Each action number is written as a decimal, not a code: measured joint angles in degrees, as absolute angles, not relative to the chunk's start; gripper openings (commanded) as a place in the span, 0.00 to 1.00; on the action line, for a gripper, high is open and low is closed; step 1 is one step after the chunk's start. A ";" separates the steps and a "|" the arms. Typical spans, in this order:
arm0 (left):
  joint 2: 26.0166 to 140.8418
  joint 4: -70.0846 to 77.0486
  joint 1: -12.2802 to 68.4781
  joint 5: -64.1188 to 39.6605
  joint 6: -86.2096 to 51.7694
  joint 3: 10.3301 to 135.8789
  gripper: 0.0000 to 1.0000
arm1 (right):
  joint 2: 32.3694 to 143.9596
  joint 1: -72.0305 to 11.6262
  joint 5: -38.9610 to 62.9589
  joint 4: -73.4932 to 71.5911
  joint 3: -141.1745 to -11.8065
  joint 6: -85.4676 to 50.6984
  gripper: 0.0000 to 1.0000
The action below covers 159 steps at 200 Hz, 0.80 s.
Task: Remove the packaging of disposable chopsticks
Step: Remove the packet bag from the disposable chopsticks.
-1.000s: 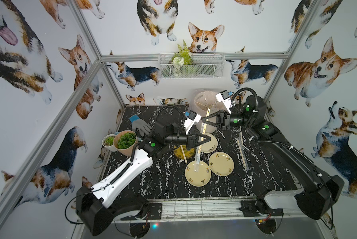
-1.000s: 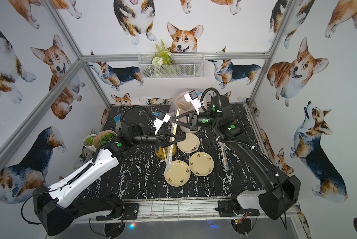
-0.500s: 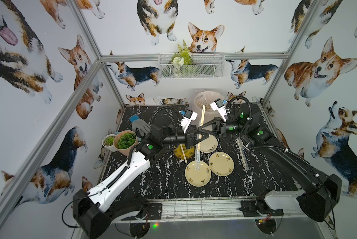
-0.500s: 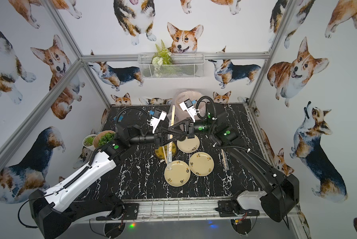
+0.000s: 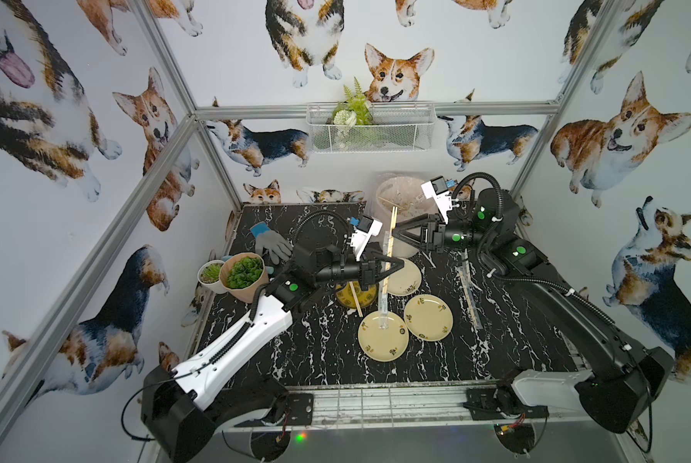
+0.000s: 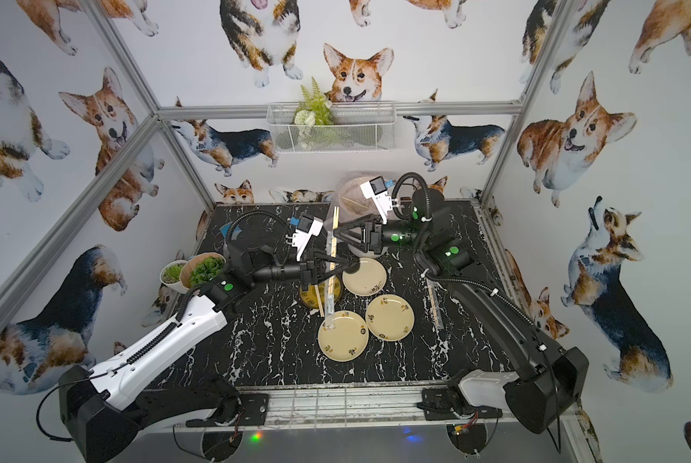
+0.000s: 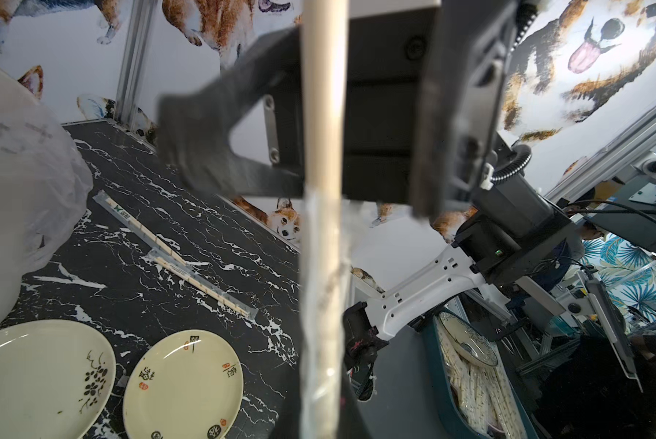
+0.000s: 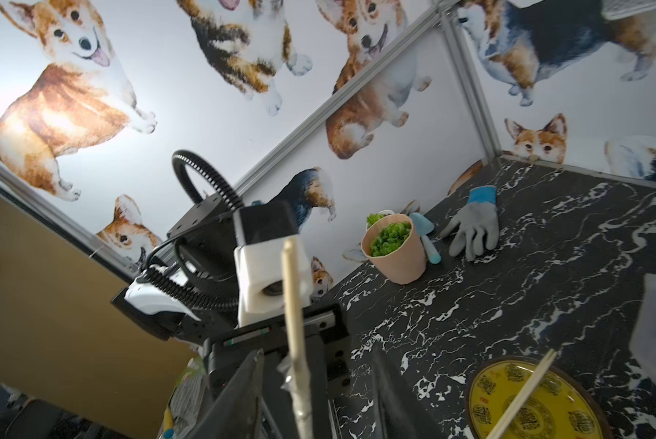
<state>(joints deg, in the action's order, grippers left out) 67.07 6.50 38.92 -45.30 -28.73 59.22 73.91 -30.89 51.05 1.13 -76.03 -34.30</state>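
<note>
In a top view the left hand (image 5: 394, 263) is clamped on the packaging (image 5: 383, 298), holding it near upright above the worktop (image 5: 320, 352). The sleeve's lower end hangs over a cream plate (image 5: 370, 346), and the disposable chopsticks (image 5: 393, 218) poke bare from its top. The left wrist view shows the right hand (image 7: 311, 163) plainly, its fingers (image 7: 204, 144) standing apart on either side of the bare wood and gripping nothing, with two more wrapped pairs (image 7: 204, 287) lying flat beyond.
</note>
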 measured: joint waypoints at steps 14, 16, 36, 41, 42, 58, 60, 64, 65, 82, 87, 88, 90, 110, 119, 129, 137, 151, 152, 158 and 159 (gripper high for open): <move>67.07 6.48 38.83 -45.01 -28.91 58.98 0.00 | 75.29 -30.37 52.21 -0.05 -76.42 -36.27 0.40; 67.07 6.48 38.79 -45.01 -28.91 58.96 0.00 | 75.40 -30.37 52.31 -0.08 -76.51 -36.40 0.39; 67.05 6.55 38.74 -44.60 -29.04 58.92 0.00 | 76.79 -30.35 53.95 -1.87 -77.45 -38.33 0.32; 67.05 6.55 38.74 -44.56 -29.10 58.92 0.00 | 76.97 -30.35 54.26 -2.35 -77.47 -38.94 0.32; 67.05 6.55 38.74 -44.56 -29.12 58.92 0.00 | 76.99 -30.35 54.30 -2.39 -77.47 -39.00 0.32; 67.09 6.66 38.74 -44.56 -29.15 58.92 0.00 | 77.21 -30.35 54.96 -3.42 -77.52 -40.01 0.31; 67.09 6.68 38.74 -44.56 -29.15 58.92 0.00 | 77.23 -30.35 55.00 -3.57 -77.52 -40.18 0.31; 67.16 6.76 38.74 -44.62 -29.15 58.92 0.00 | 77.28 -30.35 55.11 -3.84 -77.58 -40.49 0.32; 67.18 6.81 38.76 -44.66 -29.15 58.92 0.00 | 77.30 -30.35 55.13 -3.88 -77.58 -40.51 0.32; 67.46 6.87 38.81 -45.39 -29.08 58.92 0.00 | 77.52 -30.39 55.46 -4.82 -77.84 -40.88 0.32; 67.57 6.87 38.81 -45.65 -28.97 58.92 0.00 | 77.54 -30.48 55.61 -4.93 -77.95 -40.91 0.32; 67.59 6.87 38.81 -45.69 -28.95 58.92 0.00 | 77.54 -30.50 55.61 -4.93 -77.97 -40.91 0.32; 67.61 6.87 38.81 -45.78 -28.91 58.92 0.00 | 77.56 -30.55 55.61 -4.93 -78.00 -40.93 0.32; 67.99 6.90 38.92 -46.19 -28.93 59.07 0.00 | 77.76 -31.05 56.07 -5.28 -78.61 -40.88 0.19; 68.18 6.92 38.92 -46.39 -28.93 59.29 0.00 | 77.80 -31.20 56.47 -5.26 -78.85 -40.86 0.10; 68.36 7.35 38.92 -46.98 -28.62 59.42 0.00 | 77.82 -31.42 56.53 -5.17 -79.13 -40.32 0.00; 68.42 7.42 38.92 -47.37 -29.47 59.66 0.00 | 77.84 -31.44 56.73 -5.13 -79.22 -39.94 0.00; 68.62 7.57 38.92 -47.44 -29.50 59.79 0.00 | 77.78 -31.40 56.60 -4.51 -79.50 -39.05 0.00; 68.62 7.57 38.92 -47.44 -29.50 59.79 0.00 | 77.76 -31.40 56.58 -4.40 -79.53 -38.96 0.00; 68.64 7.51 38.92 -47.46 -29.54 59.83 0.06 | 77.65 -31.40 56.38 -3.92 -79.59 -38.83 0.00; 68.64 7.49 38.92 -47.46 -29.54 59.83 0.09 | 77.60 -31.40 56.29 -3.84 -79.59 -38.83 0.00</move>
